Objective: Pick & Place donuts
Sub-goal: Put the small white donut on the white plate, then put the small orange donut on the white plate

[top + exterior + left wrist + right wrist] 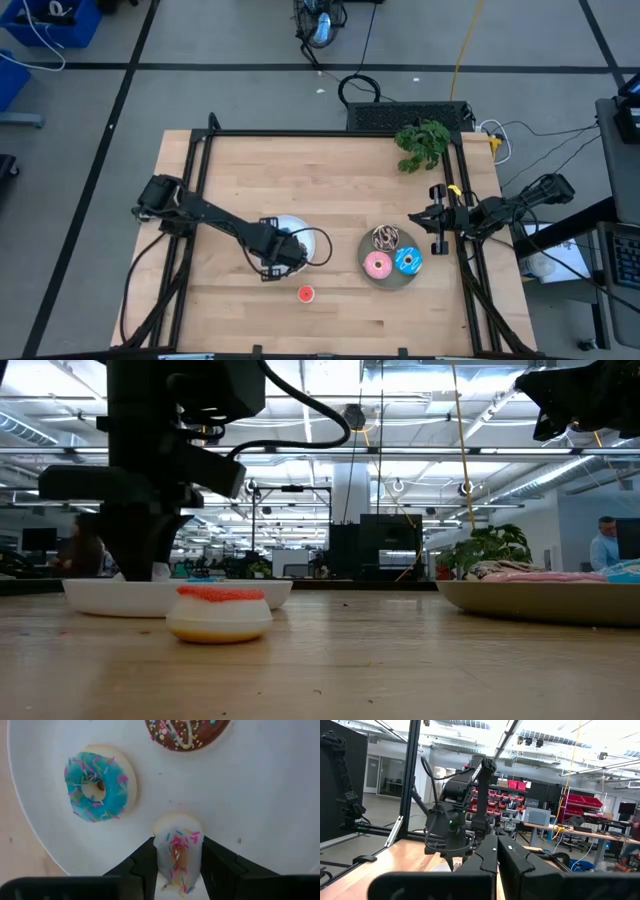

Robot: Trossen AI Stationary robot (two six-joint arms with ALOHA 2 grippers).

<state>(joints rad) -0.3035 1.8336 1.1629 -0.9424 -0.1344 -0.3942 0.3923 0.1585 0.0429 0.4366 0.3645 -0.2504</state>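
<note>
Whitish-pink donut pinched face up in the left gripper over the white plate; right gripper closed, empty.

Between my dark left fingers sits a whitish-pink donut flecked with coloured sprinkles. On the white plate: a blue sprinkled donut and a brown one, perhaps white-drizzled. On the pale wood table, a red-orange donut.

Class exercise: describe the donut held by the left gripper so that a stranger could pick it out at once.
Find the round white plate on the wooden table, under the left gripper. Three tiny donuts show there. The whitish-pink donut lies face up, pinched between the dark fingers, while the blue donut and the brown donut lie flat.
</note>
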